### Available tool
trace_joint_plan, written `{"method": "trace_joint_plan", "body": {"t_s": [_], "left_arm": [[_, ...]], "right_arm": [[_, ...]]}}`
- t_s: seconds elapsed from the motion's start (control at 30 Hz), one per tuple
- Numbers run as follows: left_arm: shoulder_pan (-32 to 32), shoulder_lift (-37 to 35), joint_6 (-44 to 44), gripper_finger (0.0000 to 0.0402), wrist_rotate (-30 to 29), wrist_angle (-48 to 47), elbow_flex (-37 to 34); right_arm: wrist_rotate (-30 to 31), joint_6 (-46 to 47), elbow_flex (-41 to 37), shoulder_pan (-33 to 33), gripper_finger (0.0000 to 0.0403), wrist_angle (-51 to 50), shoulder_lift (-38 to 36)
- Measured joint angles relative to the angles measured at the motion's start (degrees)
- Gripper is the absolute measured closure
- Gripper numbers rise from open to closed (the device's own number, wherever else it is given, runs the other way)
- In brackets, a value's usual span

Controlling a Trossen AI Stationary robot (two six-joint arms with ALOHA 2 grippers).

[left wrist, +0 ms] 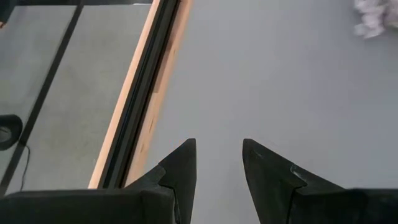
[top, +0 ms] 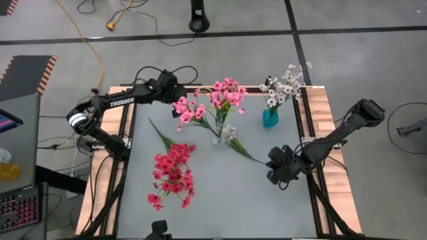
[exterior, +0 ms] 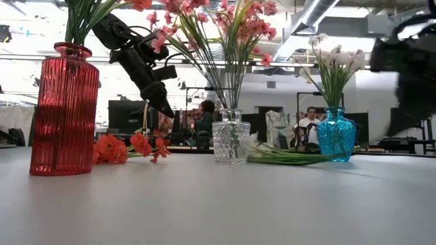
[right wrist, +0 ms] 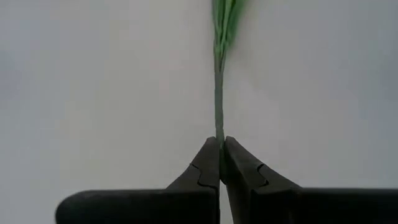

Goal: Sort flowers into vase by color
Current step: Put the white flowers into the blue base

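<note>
Right jaws (right wrist: 219, 152) pinch a white sprig's stem (right wrist: 218, 106); left jaws (left wrist: 217, 163) hover open, apparently near pink flowers (top: 223, 93).

A clear vase (top: 219, 139) is set near the table's (top: 220, 207) middle, with sprigs (top: 223, 97) held in it. A second vase (top: 270, 118) is placed to its right, with more sprigs (top: 283, 85) in it. A loose bunch (top: 172, 175) is laid on the table, left of centre. One sprig (top: 235, 141) is laid between the clear vase and the right gripper (top: 270, 163), its stem clamped there. The left gripper (top: 181, 91) is held behind the clear vase.
</note>
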Motion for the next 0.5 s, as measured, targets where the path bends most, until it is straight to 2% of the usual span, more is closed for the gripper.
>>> {"method": "trace_joint_plan", "body": {"t_s": [0.2, 0.5], "left_arm": [[0.0, 0.0, -0.2, 0.0283, 0.0, 0.0, 0.0], [0.0, 0.0, -0.2, 0.0283, 0.0, -0.2, 0.0]], "right_arm": [[-10.8, 2.7, 0.0, 1.4, 0.0351, -0.5, 0.0], [-17.0, 4.9, 0.0, -0.2, 0.0324, 1.0, 0.0]]}}
